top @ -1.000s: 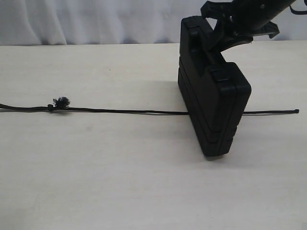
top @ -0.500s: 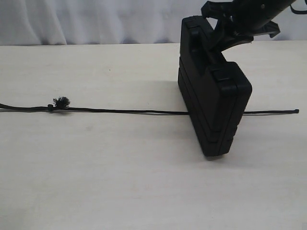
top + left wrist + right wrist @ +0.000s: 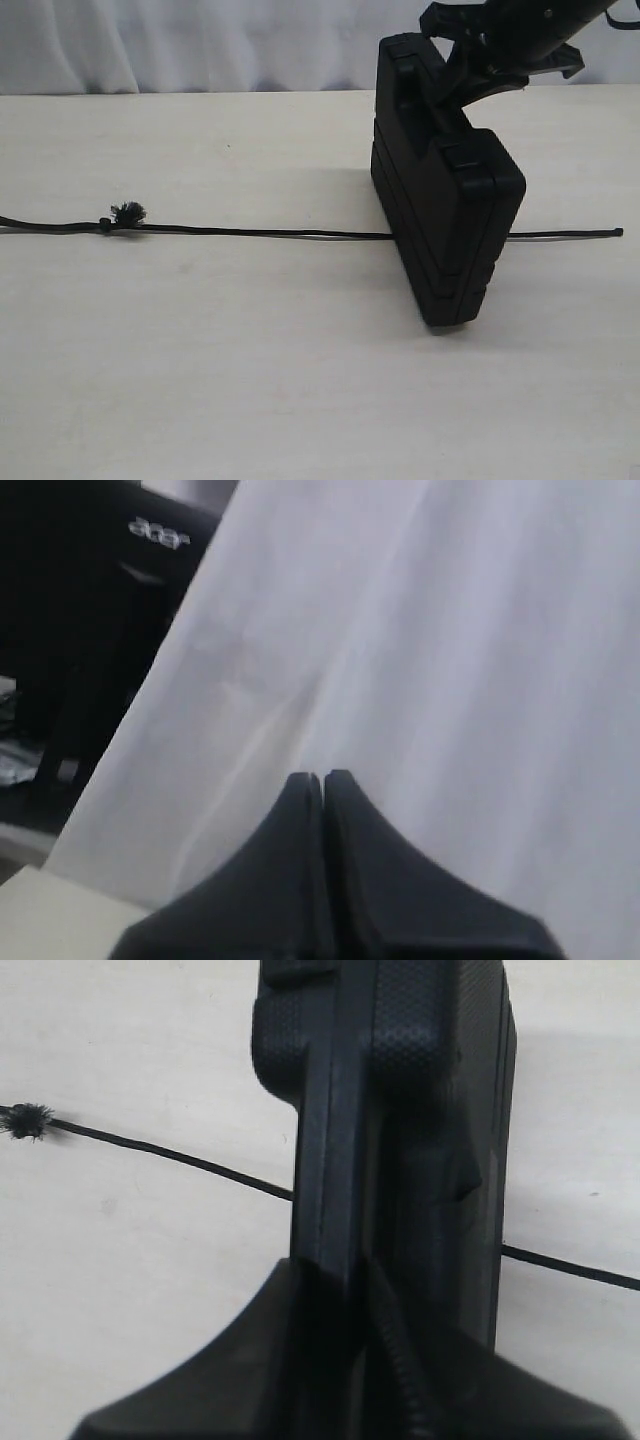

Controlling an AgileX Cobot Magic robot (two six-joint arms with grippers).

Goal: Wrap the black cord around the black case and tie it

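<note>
Little of the job looks done. The black case (image 3: 445,215) stands on its narrow edge on the table (image 3: 250,390), at about three o'clock from the table's middle in the exterior view. The black cord (image 3: 260,232) lies in one nearly straight line across the surface, with no turn taken around the case and no tie begun. Its long run stretches out toward nine o'clock, where the knot (image 3: 125,213) with its frayed tuft sits, and a short tail pokes out on the three o'clock side. By my reading the case has been set upright over the cord as a first step, so every wrap and the tying itself are left to do. The right gripper (image 3: 468,88) comes in from about one o'clock and has its fingers clamped on the narrow handle in the case's upper side, as the right wrist view shows. The left gripper (image 3: 323,780) has its fingers pressed together on nothing. It points at a white curtain (image 3: 450,630) with a dark monitor (image 3: 90,570) beside it and does not appear in the exterior view at all. Several things are hard to settle — whether the cord is truly pinned beneath the case or only passes close behind its base, since the case hides that stretch. The cord's far end is cut off at the nine o'clock edge, and black on black blurs just where the fingers meet the case.
</note>
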